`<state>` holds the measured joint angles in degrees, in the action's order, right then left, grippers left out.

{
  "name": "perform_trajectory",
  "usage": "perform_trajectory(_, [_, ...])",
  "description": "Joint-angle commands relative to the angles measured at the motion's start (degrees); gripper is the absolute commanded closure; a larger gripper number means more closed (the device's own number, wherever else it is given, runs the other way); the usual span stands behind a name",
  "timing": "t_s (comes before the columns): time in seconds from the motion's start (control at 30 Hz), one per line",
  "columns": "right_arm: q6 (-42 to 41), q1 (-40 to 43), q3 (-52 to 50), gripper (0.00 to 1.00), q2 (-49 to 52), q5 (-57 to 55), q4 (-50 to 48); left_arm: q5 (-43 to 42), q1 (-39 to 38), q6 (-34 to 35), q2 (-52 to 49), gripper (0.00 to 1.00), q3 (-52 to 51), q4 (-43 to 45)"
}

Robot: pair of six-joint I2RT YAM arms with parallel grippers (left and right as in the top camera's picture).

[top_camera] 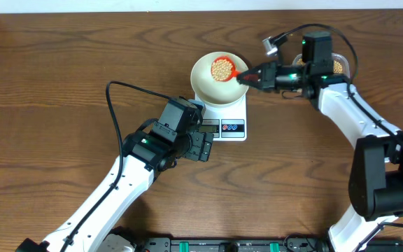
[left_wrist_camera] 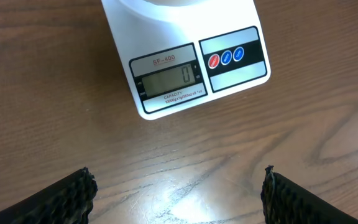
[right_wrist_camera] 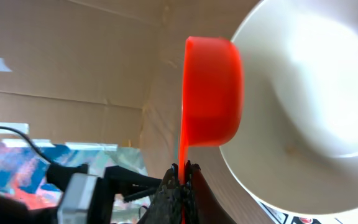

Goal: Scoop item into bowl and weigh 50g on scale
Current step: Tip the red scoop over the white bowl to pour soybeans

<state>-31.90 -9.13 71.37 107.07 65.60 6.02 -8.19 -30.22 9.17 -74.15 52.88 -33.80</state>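
R gripper (right_wrist_camera: 182,177) clamped on scoop (right_wrist_camera: 210,93) w/ beans (top_camera: 221,67) over bowl (top_camera: 205,87); L gripper (left_wrist_camera: 178,183) wide open, empty, near scale (left_wrist_camera: 166,37).

Left arm (top_camera: 110,192): white, comes in from lower left of overhead frame, slants up-right to middle. Black wrist bent. Left gripper (top_camera: 205,145) points mostly down, over counter (left_wrist_camera: 166,162). Jaws wide apart, nothing between them. In wrist view, dark tips sit at lower left and lower right.

Right arm (top_camera: 348,112): rises from lower right, white link slants up-left, black wrist at upper right. Right gripper (top_camera: 252,75) points left. Jaws pinched tight on thin handle of red scoop (right_wrist_camera: 210,93).
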Motion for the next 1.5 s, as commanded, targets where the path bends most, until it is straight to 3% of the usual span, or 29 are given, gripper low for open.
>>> perform_trajectory(0.0, [4.24,-1.53,0.87,0.98,-1.42,-4.87,2.95,0.98,-0.09,-0.13,-0.33,0.13,-0.09,0.07])
perform_trajectory(0.37, [17.29,-3.45,10.38,0.99,-1.42,-19.63,23.98,0.98,-0.09,-0.13,-0.33,0.12,-0.09,0.07])
perform_trajectory(0.73, [28.98,-10.12,20.09,0.98,-1.42,-38.93,36.57,0.98,-0.09,-0.11,-0.33,0.12,-0.09,0.07])
perform_trajectory(1.03, [37.97,-16.87,22.4,0.98,-1.42,-55.78,38.75,0.98,-0.09,-0.13,-0.33,0.13,-0.09,0.04])
perform_trajectory(1.3, [43.39,-24.15,22.4,0.99,-1.42,-78.42,38.1,0.98,-0.09,-0.13,-0.33,0.12,-0.09,0.07])
perform_trajectory(1.47, [44.87,-26.45,22.43,0.99,-1.44,-83.27,36.83,0.98,-0.09,-0.13,-0.33,0.12,-0.09,0.04])
